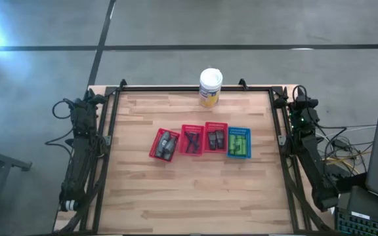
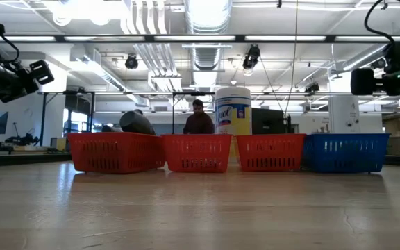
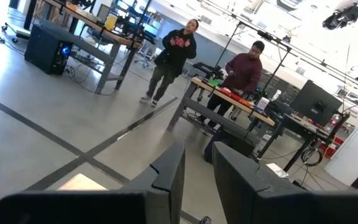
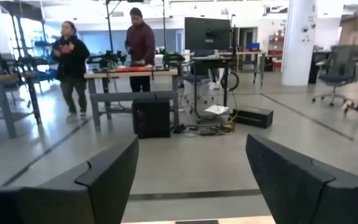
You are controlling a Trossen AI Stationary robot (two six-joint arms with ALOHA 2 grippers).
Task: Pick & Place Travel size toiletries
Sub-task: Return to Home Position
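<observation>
The left end effector [image 3: 197, 158] is holding nothing, its two dark fingers [image 3: 166, 180] standing only a narrow gap apart. The right end effector [image 4: 191, 149] is likewise gripping nothing, its fingers [image 4: 104, 180] spread wide. Both are pointing out past the far edge of the counter [image 1: 195, 196] toward the room, each sitting raised near a far corner. The left arm [image 1: 77, 157] is lying folded along one side rail and the right arm [image 1: 310, 157] along the other, well apart from the baskets. The travel size toiletries are sitting in four mesh baskets lined up side by side across the middle of the counter. Grey tubes [image 1: 166, 143] are lying in the first red basket [image 2: 113, 154], nearest the left arm and slightly skewed to the row, with one rounded grey end poking above its rim. Thin dark razors [image 1: 191, 141] are lying in the second red basket [image 2: 198, 154], and dark packets [image 1: 215, 139] in the third red basket [image 2: 269, 154]. Green tubes [image 1: 239, 143] are lying in the blue basket [image 2: 346, 154], nearest the right arm. A white-lidded yellow canister [image 1: 210, 87] is standing upright at the far edge behind the row. Beyond the counter, a person in dark clothes [image 4: 71, 62] is standing on the floor and a person in a maroon top [image 4: 140, 46] is standing at a workbench.
</observation>
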